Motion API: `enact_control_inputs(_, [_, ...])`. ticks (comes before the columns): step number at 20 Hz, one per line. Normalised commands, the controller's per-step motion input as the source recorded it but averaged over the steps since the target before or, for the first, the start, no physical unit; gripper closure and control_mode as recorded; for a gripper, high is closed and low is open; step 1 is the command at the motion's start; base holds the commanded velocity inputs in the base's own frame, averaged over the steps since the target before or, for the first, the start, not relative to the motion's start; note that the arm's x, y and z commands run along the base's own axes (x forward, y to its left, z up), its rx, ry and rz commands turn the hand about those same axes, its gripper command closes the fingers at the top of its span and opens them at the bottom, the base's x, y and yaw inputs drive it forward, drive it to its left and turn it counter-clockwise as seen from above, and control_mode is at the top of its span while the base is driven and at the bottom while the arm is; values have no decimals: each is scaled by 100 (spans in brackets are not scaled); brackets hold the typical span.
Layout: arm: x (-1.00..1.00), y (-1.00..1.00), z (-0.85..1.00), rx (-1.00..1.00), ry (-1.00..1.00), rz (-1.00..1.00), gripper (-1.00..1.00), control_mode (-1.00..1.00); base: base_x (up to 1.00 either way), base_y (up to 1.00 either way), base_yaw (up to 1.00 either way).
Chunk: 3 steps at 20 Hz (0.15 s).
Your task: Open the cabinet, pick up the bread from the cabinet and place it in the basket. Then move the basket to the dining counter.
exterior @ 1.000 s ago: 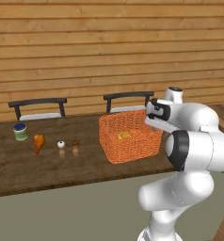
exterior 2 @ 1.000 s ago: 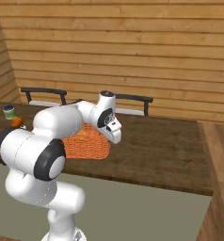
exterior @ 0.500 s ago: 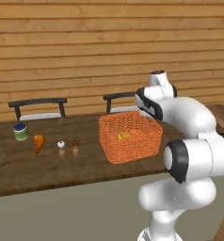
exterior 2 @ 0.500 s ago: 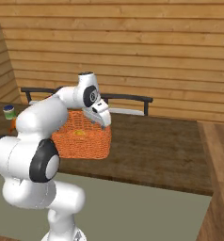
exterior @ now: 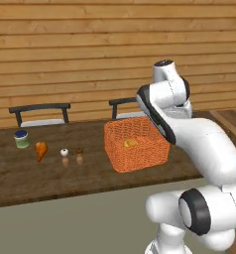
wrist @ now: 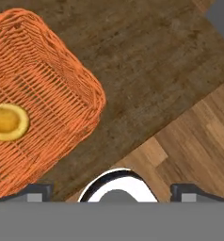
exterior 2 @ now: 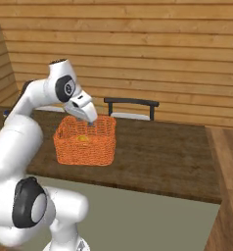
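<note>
The orange woven basket (exterior: 136, 145) (exterior 2: 85, 141) (wrist: 43, 89) stands on the dark wood dining counter (exterior: 50, 173) (exterior 2: 157, 152) (wrist: 147, 66). The bread (exterior: 131, 143) (exterior 2: 82, 138) (wrist: 8, 121), a small golden lump, lies inside it. My gripper (exterior 2: 90, 121) (wrist: 113, 190) hangs high on the basket's near side, clear of it. It is open, its fingertips (wrist: 36, 190) wide apart with nothing between them. The cabinet is out of view.
At the counter's left end stand a blue-lidded jar (exterior: 22, 139), an orange drumstick-shaped item (exterior: 40, 150) and two small items (exterior: 64, 152) (exterior: 79, 150). Dark chairs (exterior: 40, 110) (exterior 2: 131, 105) back the counter before the plank wall. Wooden floor (wrist: 194, 141) lies beyond the counter's end.
My gripper has let go of the basket's rim, opened wide and risen above it. The basket and bread have stayed in place on the counter.
</note>
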Motion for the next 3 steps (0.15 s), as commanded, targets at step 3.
enact_control_inputs(3, [-100, 35, 60, 0, -23, 24, -100, -100, 0, 0, 0])
